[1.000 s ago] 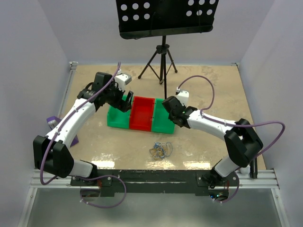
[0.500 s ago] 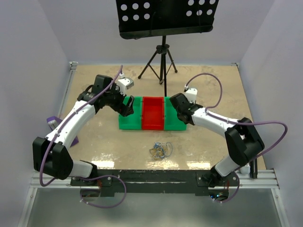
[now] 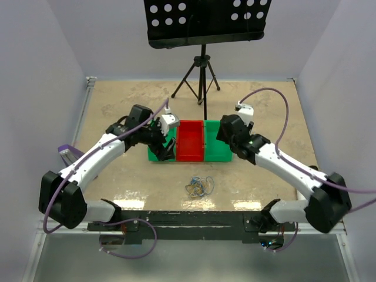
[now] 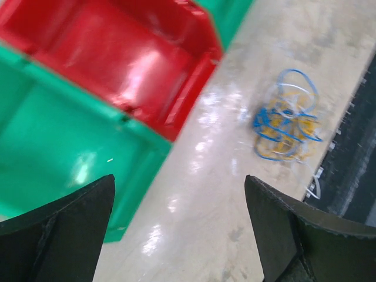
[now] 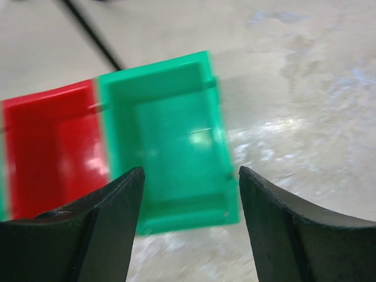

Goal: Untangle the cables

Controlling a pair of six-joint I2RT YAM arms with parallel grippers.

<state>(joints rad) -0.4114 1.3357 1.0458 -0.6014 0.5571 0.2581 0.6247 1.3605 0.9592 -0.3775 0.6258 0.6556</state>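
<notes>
The cables [image 3: 200,186] lie in one small tangle of blue, yellow and whitish loops on the table, near the front edge. They also show in the left wrist view [image 4: 286,116]. My left gripper [image 3: 165,151] is open and empty, over the near left corner of the left green bin [image 3: 155,155]; in its wrist view [image 4: 179,194] bare table shows between the jaws, with the tangle ahead to the right. My right gripper [image 3: 226,136] is open and empty above the right green bin [image 3: 218,150], which shows between its jaws in the right wrist view [image 5: 189,176].
Three bins stand side by side mid-table: green, red [image 3: 191,141], green. The red bin [image 4: 111,53] and green bin [image 4: 53,141] look empty, as does the right green bin [image 5: 167,141]. A tripod stand [image 3: 202,76] is at the back. A purple object [image 3: 66,151] lies at the left edge.
The row of bins has slid to the right. My left gripper has come forward and right to the bins' near left corner. My right arm has swung right and stretched out.
</notes>
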